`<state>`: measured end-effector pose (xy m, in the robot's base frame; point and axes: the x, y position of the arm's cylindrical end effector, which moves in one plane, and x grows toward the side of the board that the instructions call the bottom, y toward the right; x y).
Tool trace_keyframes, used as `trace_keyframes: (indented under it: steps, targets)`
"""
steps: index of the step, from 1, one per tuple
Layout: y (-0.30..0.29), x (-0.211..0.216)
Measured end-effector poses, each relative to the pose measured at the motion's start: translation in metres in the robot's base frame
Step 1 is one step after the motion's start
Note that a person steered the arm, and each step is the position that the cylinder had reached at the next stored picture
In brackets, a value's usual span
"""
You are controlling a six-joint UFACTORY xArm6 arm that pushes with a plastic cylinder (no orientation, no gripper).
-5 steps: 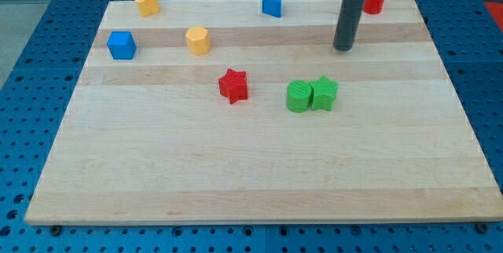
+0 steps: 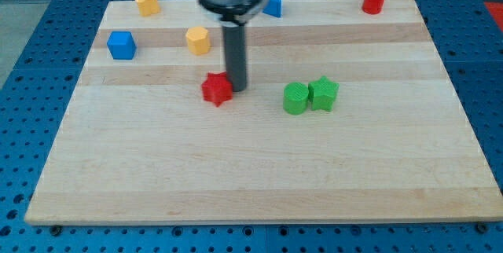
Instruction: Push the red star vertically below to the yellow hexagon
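Observation:
The red star (image 2: 217,89) lies on the wooden board left of centre. My tip (image 2: 236,89) touches the star's right side. The yellow hexagon (image 2: 198,40) stands above the star, a little to its left. The star sits slightly right of the hexagon's vertical line. The rod rises from the tip to the arm's head at the view's top.
A second yellow block (image 2: 147,3) is at the top left, a blue cube (image 2: 121,45) at the left, a blue block (image 2: 273,5) partly behind the arm, a red cylinder (image 2: 374,0) at the top right. A green cylinder (image 2: 296,98) and green star (image 2: 323,93) touch right of the tip.
My tip has swept from the upper right down-left to the red star. The star has shifted left and slightly down. The green pair looks almost unmoved.

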<state>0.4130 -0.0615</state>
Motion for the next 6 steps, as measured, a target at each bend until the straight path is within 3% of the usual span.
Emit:
trace_keyframes:
  steps: [1, 2, 4, 5, 6]
  targets:
    - [-0.043, 0.0]
    - [-0.046, 0.0]
    - [0.005, 0.009]
    - [-0.001, 0.037]
    - [-0.047, 0.045]
